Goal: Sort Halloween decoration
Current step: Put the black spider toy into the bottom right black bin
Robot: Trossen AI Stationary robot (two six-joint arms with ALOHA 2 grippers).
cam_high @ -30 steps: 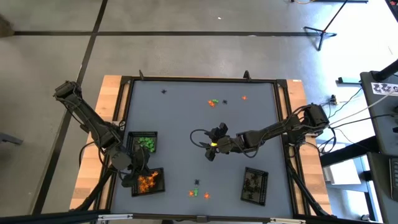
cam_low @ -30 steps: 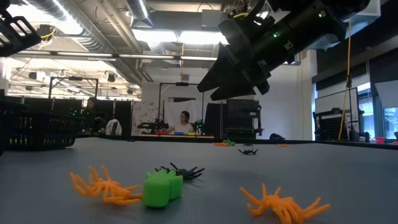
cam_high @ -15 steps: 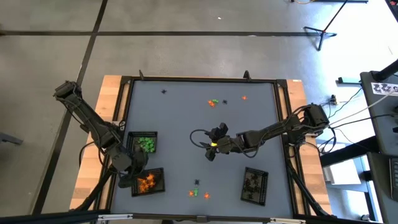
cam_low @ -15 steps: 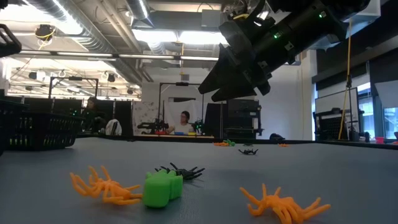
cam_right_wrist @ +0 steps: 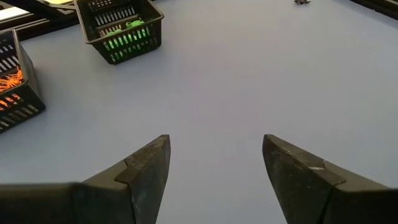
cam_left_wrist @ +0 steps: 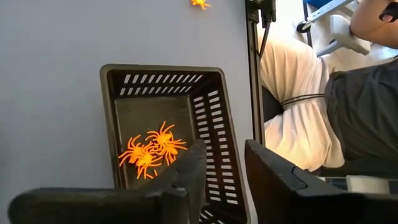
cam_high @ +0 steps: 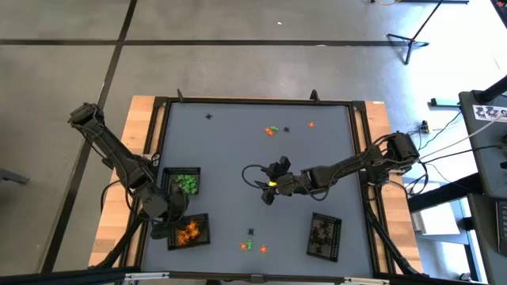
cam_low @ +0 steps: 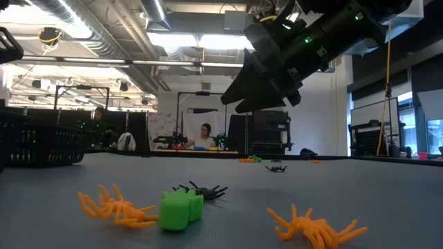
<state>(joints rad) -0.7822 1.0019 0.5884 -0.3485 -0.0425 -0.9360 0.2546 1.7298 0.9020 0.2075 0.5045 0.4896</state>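
Over the orange tray [cam_high: 188,231] by the table's near left corner, my left gripper [cam_left_wrist: 221,171] hangs with its fingers parted by a narrow gap and nothing between them. At least three orange spiders [cam_left_wrist: 152,148] lie tangled on the tray floor just below. To finish this drop cleanly I judge I should open a touch more, rise straight up so no leg snags a fingertip, and only then swing out toward the next trinket.

My right gripper [cam_right_wrist: 214,165] waits above the bare middle of the table, spread wide and empty. The green tray [cam_high: 183,181] sits just behind the orange one, and the black tray [cam_high: 324,235] stands near the near right corner.

Unsorted pieces lie in two places: a small cluster [cam_high: 254,244] at the near edge, which the low view shows as two orange spiders, a green lump [cam_low: 180,209] and a black spider, and a scatter [cam_high: 276,130] toward the far edge.

From above, my own wrist covers part of the orange tray. The far trinkets are too small to sort by shape. A person's sleeve shows beyond the table edge, cut off by the wrist view.
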